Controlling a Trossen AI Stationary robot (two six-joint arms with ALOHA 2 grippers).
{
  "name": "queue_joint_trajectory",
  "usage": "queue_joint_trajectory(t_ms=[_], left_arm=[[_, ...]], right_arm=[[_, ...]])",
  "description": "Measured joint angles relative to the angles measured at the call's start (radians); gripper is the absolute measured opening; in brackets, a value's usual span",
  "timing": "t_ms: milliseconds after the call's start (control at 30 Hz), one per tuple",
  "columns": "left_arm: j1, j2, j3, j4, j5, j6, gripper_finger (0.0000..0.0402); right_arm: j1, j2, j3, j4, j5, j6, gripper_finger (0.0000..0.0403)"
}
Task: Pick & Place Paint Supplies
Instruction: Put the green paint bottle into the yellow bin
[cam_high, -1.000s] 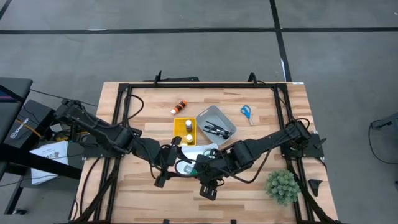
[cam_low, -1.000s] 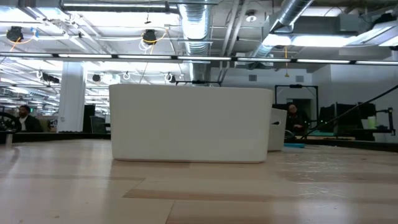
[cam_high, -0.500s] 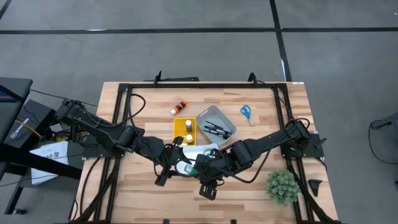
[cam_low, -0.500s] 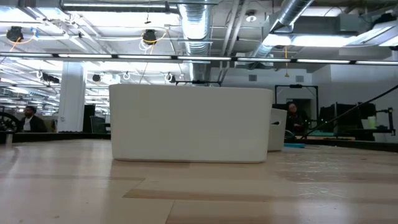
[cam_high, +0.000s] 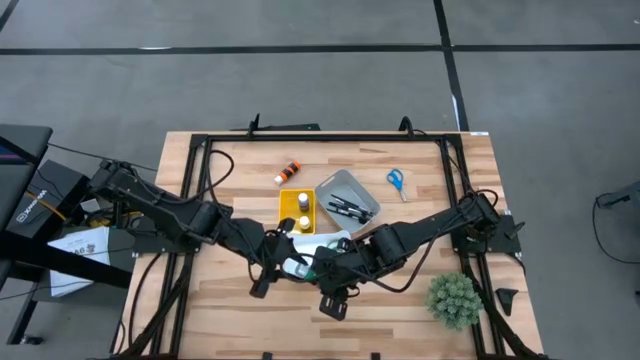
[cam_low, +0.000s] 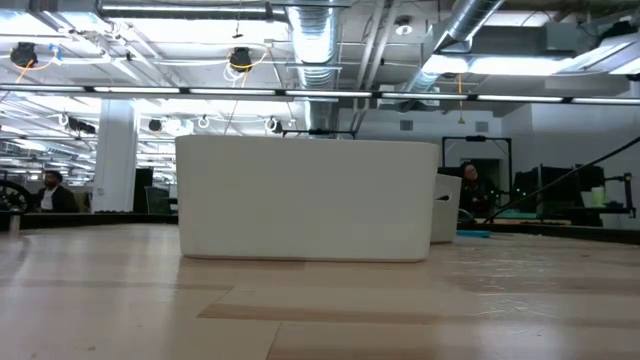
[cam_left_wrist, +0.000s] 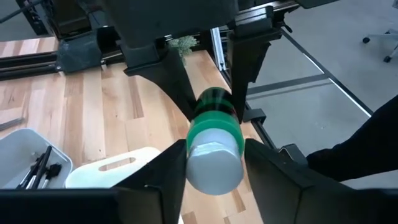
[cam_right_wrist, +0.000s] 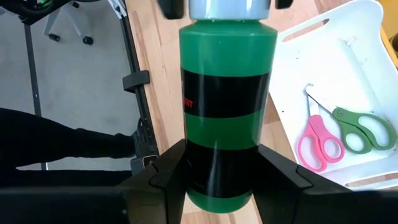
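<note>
We see the green paint bottle (cam_right_wrist: 227, 93) clamped in the right end effector (cam_right_wrist: 217, 180) beside the white tray (cam_right_wrist: 339, 93); the left end effector (cam_left_wrist: 214, 165) flanks its cap, and whether it grips we cannot tell. An early release risks dropping it.

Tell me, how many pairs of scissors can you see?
3. Blue scissors lie on the table right of the grey tray. Pink scissors and green scissors lie side by side in the white bin. Others may be hidden.
</note>
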Motion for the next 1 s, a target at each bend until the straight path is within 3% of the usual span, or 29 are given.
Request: queue_joint_trajectory(t_ms=[167, 433, 800, 1000], left_arm=[[0.011, -0.001, 0.000, -0.007, 0.032, 0.000, 0.0110], [0.011, -0.001, 0.000, -0.010, 0.041, 0.000, 0.0110], [0.010, -0.001, 0.000, -0.059, 0.052, -0.015, 0.0110], [0.011, -0.008, 0.000, -0.135, 0.042, -0.018, 0.0110]], right_arm=[[-0.001, 0.000, 0.000, 0.001, 0.000, -0.001, 0.0146], [-0.003, 0.000, 0.000, 0.006, 0.000, 0.015, 0.0155], [-0.006, 0.000, 0.000, 0.011, 0.005, 0.040, 0.0252], [0.002, 0.000, 0.000, -0.050, 0.013, 0.064, 0.0265]])
